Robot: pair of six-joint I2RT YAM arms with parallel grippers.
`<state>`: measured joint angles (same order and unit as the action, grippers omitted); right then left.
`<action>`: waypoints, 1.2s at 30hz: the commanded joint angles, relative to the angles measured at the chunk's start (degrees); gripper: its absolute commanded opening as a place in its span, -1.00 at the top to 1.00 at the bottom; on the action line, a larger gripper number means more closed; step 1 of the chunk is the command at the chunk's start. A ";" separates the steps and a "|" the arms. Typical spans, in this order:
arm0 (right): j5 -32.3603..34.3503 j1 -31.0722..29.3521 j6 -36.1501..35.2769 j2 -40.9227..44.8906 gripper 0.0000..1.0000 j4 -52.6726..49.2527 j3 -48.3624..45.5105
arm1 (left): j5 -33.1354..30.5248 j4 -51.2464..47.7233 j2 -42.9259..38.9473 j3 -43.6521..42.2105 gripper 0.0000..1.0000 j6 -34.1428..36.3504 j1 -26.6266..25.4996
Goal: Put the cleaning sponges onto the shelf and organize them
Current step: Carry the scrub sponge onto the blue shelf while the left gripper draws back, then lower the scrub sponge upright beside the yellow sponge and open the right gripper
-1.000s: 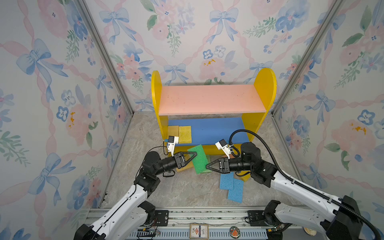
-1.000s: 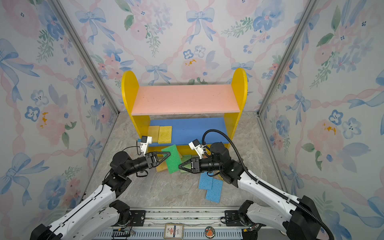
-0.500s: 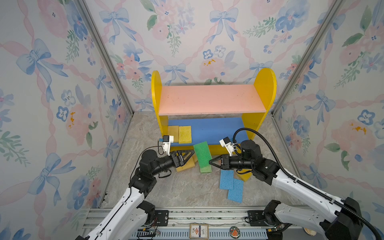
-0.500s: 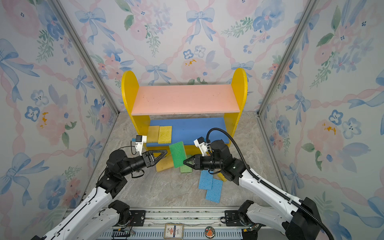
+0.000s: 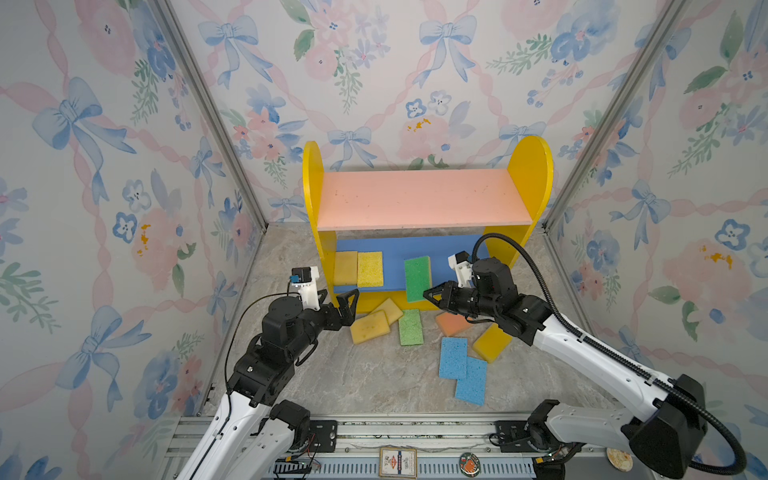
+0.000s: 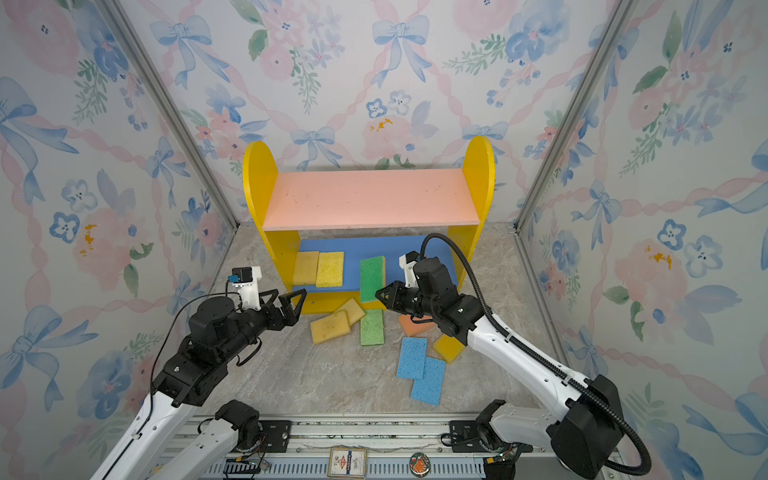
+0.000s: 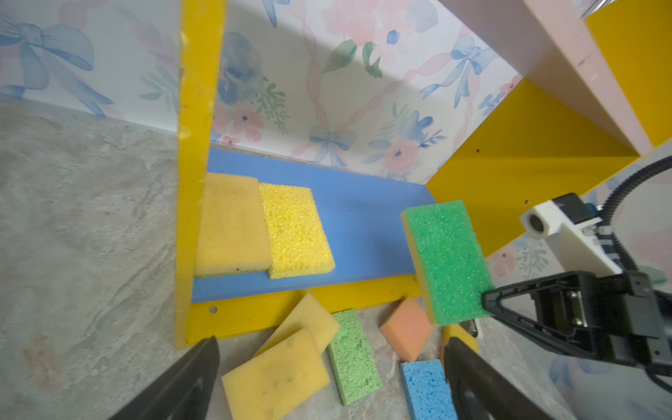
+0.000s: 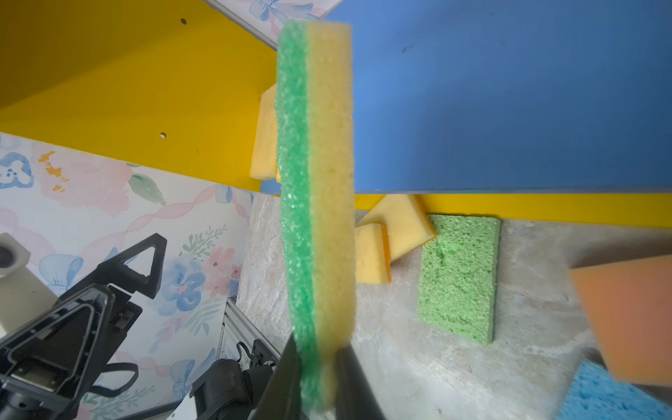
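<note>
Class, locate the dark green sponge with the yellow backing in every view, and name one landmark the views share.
Top view: dark green sponge mid-picture, over the front edge of the blue lower board, held by the right gripper.
Top view: the same, mid-picture.
Left wrist: green face showing, pinched at one end by the right gripper.
Right wrist: edge-on, mid-picture, between the jaws.
Shared landmark: the blue lower board.

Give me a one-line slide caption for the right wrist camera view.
Right gripper pinches a green-and-yellow sponge edge-on in front of the shelf's blue lower board.
</note>
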<state>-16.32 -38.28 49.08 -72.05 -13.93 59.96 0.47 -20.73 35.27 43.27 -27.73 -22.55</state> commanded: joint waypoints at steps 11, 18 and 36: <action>-0.64 0.50 1.98 -14.32 0.64 6.62 10.55 | -9.99 -0.35 -7.59 -7.97 -0.96 6.73 0.23; -1.76 0.58 3.38 -19.10 0.65 9.46 11.97 | -10.29 0.19 -9.48 -9.45 -0.96 7.59 0.23; -2.59 1.71 3.83 -25.26 0.50 10.94 13.48 | -8.48 0.84 -8.70 -9.77 -0.96 8.04 0.30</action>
<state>-18.04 -37.50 52.71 -95.57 -3.66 71.61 -8.69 -20.86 26.79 34.20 -20.95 -22.46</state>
